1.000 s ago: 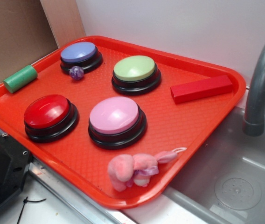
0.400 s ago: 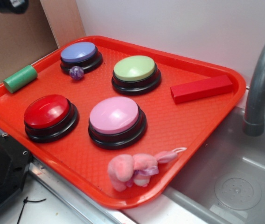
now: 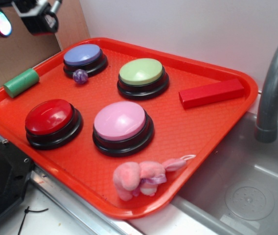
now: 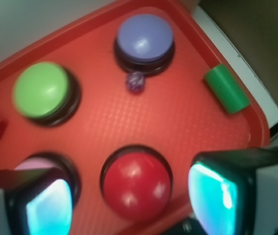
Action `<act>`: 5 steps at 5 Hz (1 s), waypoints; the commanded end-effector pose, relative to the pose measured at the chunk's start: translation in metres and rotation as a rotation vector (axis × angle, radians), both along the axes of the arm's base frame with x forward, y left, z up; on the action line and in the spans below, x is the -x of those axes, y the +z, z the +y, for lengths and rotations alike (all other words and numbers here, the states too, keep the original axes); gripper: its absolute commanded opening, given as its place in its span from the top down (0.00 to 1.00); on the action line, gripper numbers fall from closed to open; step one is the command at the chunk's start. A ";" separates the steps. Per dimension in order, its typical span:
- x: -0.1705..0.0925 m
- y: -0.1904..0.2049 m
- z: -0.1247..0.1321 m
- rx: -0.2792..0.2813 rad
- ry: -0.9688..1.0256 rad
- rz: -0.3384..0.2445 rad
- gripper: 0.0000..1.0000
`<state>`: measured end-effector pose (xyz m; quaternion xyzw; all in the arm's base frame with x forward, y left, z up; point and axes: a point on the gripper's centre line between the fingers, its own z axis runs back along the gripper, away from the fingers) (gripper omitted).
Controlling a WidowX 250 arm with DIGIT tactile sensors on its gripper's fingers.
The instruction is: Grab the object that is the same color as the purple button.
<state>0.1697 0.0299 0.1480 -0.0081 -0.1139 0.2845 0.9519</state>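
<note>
Four domed buttons sit on the red tray (image 3: 217,122): the purple button (image 3: 83,55) at the far corner, a green button (image 3: 141,72) beside it, a red button (image 3: 49,117) and a pink button (image 3: 120,121) nearer the front edge. The purple ball (image 3: 80,75) lies on bare tray just in front of the purple button, almost touching its black base, with nothing covering it. A green cylinder (image 3: 21,82) rests on the tray rim, off to one side of the purple button. A red block (image 3: 211,92) lies beyond the green button, and a pink plush toy (image 3: 141,177) by the front rim. The gripper (image 4: 129,198) hangs high above the purple button's corner, fingers (image 4: 217,193) spread wide, holding nothing.
</note>
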 end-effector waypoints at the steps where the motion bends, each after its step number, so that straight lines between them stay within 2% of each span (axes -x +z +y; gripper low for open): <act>1: -0.028 -0.033 0.034 -0.052 0.265 -0.074 0.00; 3: -0.062 -0.075 0.047 -0.144 0.383 -0.105 0.00; 4: -0.071 -0.088 0.050 -0.111 0.371 -0.114 0.00; 5: -0.079 -0.107 0.054 -0.114 0.376 -0.099 0.00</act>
